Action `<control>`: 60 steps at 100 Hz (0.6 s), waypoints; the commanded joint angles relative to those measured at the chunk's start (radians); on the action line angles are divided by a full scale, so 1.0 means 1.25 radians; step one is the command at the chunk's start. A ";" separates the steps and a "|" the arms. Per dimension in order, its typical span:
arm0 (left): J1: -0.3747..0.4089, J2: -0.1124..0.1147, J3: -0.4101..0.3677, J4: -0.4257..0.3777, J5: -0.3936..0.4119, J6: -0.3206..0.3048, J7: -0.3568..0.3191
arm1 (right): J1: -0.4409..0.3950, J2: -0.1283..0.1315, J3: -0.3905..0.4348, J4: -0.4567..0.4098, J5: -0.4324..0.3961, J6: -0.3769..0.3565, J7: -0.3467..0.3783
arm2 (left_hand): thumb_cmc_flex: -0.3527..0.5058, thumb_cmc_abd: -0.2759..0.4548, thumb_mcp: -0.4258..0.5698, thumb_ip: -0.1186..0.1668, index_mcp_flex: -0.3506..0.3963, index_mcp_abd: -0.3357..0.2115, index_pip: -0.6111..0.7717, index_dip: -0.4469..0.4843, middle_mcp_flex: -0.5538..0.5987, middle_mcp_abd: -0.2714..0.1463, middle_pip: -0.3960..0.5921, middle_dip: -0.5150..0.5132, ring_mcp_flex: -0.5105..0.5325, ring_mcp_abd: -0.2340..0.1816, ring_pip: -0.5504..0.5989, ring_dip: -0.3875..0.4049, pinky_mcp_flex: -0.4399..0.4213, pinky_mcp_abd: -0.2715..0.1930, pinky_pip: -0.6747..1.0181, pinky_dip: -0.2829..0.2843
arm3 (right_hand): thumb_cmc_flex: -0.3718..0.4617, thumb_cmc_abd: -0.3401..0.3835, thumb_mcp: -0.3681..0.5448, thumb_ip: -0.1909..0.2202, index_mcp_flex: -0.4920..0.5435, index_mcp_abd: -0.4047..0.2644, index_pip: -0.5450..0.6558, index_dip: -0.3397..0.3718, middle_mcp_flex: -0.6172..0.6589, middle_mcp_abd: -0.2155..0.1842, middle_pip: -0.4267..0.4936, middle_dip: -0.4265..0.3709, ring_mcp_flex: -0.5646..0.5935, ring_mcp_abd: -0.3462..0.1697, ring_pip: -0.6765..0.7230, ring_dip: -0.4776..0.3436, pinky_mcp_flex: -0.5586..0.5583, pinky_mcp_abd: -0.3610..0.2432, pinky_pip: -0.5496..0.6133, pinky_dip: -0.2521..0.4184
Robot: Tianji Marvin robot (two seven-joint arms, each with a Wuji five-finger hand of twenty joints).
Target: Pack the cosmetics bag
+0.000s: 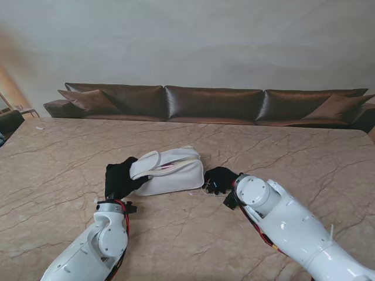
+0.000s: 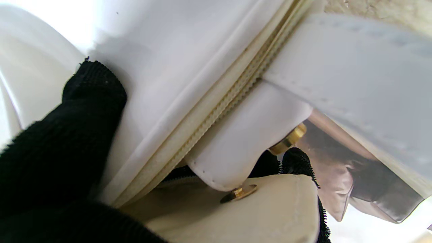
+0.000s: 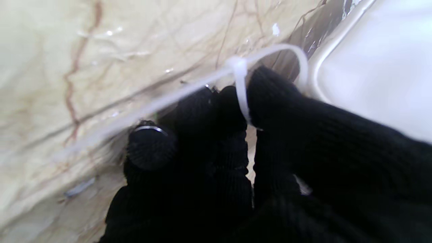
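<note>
- In the middle of the marble table (image 1: 70,158) I see one white cosmetics bag (image 1: 176,172), lying on its side.
- My left hand (image 1: 120,178) reaches in from the bag's left end. Its black fingers (image 2: 91,98) are closed on the bag, right by the zipper (image 2: 216,111).
- My right hand (image 1: 220,178) rests at the bag's right end, fingers bunched together. A white plastic tie (image 3: 241,84) loops between two fingertips (image 3: 270,87); I cannot tell if they hold it.
- I count two gold studs (image 2: 287,140) on the bag's strap.
</note>
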 commanded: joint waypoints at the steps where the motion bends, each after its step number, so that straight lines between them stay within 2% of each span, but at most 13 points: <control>1: -0.004 -0.004 -0.003 -0.006 0.001 0.002 0.007 | -0.037 0.008 -0.002 0.017 0.006 0.022 0.026 | 0.166 0.196 0.125 0.064 0.025 -0.166 0.056 0.017 0.083 -0.113 0.052 0.030 -0.004 -0.025 0.000 0.001 -0.015 -0.017 -0.008 -0.005 | -0.027 0.038 0.017 -0.007 0.040 -0.096 0.072 0.075 -0.015 0.014 0.025 0.033 -0.010 0.108 0.031 0.014 -0.003 0.197 0.016 0.019; 6: -0.006 -0.003 -0.002 -0.001 0.007 0.006 0.011 | -0.039 0.014 0.006 0.010 0.012 0.026 0.051 | 0.172 0.200 0.118 0.063 0.021 -0.164 0.056 0.017 0.080 -0.111 0.052 0.029 -0.004 -0.026 0.001 0.002 -0.013 -0.015 -0.008 -0.004 | -0.041 0.066 0.029 -0.002 0.028 -0.120 0.053 0.175 -0.032 0.007 0.030 0.045 -0.034 0.110 0.044 0.016 -0.025 0.187 0.026 0.025; 13: -0.011 -0.002 0.000 0.007 0.014 0.011 0.014 | -0.043 0.018 0.020 0.004 0.032 0.034 0.074 | 0.194 0.208 0.092 0.062 0.016 -0.162 0.055 0.011 0.075 -0.109 0.050 0.026 -0.004 -0.030 0.003 0.002 -0.003 -0.006 -0.005 -0.003 | -0.051 0.071 0.064 0.013 0.020 -0.141 0.049 0.294 -0.051 0.008 0.035 0.051 -0.063 0.121 0.065 0.016 -0.052 0.186 0.051 0.035; 20: -0.017 -0.001 0.005 0.019 0.022 0.014 0.017 | -0.052 0.019 0.041 -0.006 0.064 0.055 0.089 | 0.209 0.217 0.082 0.069 0.019 -0.163 0.051 0.005 0.071 -0.107 0.043 0.025 -0.004 -0.030 0.002 0.002 0.015 0.011 0.000 -0.001 | -0.056 0.062 0.098 0.022 0.021 -0.139 0.059 0.358 -0.060 0.021 0.035 0.049 -0.084 0.138 0.080 0.017 -0.081 0.195 0.078 0.047; 25: -0.024 0.001 0.012 0.032 0.033 0.015 0.023 | -0.058 0.017 0.055 -0.010 0.080 0.067 0.088 | 0.214 0.224 0.080 0.071 0.020 -0.164 0.056 0.009 0.070 -0.112 0.042 0.027 -0.004 -0.033 0.002 0.002 0.040 0.025 0.010 0.002 | -0.061 0.052 0.114 0.023 0.025 -0.135 0.057 0.374 -0.060 0.028 0.035 0.047 -0.091 0.149 0.089 0.018 -0.096 0.201 0.096 0.056; 40: -0.037 0.004 0.026 0.058 0.051 0.017 0.031 | -0.073 0.021 0.093 -0.024 0.108 0.091 0.108 | 0.228 0.242 0.077 0.070 0.013 -0.159 0.087 0.038 0.057 -0.122 0.041 0.029 0.001 -0.030 -0.005 0.000 0.105 0.043 0.040 0.005 | -0.074 0.050 0.131 0.032 0.030 -0.141 0.054 0.396 -0.065 0.024 0.033 0.047 -0.108 0.151 0.100 0.018 -0.109 0.178 0.143 0.068; 49: -0.043 0.005 0.034 0.069 0.060 0.021 0.035 | -0.081 0.023 0.114 -0.030 0.119 0.102 0.117 | 0.232 0.246 0.078 0.070 0.012 -0.157 0.100 0.047 0.052 -0.120 0.037 0.021 0.012 -0.029 -0.007 -0.002 0.121 0.048 0.050 0.004 | -0.081 0.047 0.139 0.039 0.038 -0.141 0.055 0.406 -0.063 0.023 0.032 0.048 -0.109 0.153 0.104 0.016 -0.105 0.168 0.160 0.066; 60: -0.048 0.005 0.041 0.077 0.062 0.023 0.037 | -0.090 0.026 0.140 -0.037 0.150 0.121 0.142 | 0.232 0.246 0.077 0.070 0.010 -0.156 0.103 0.047 0.050 -0.117 0.032 0.015 0.012 -0.028 -0.010 -0.004 0.118 0.046 0.053 0.002 | -0.079 0.032 0.171 0.054 0.064 -0.144 0.070 0.444 -0.059 0.028 0.034 0.053 -0.116 0.161 0.113 0.020 -0.121 0.169 0.181 0.069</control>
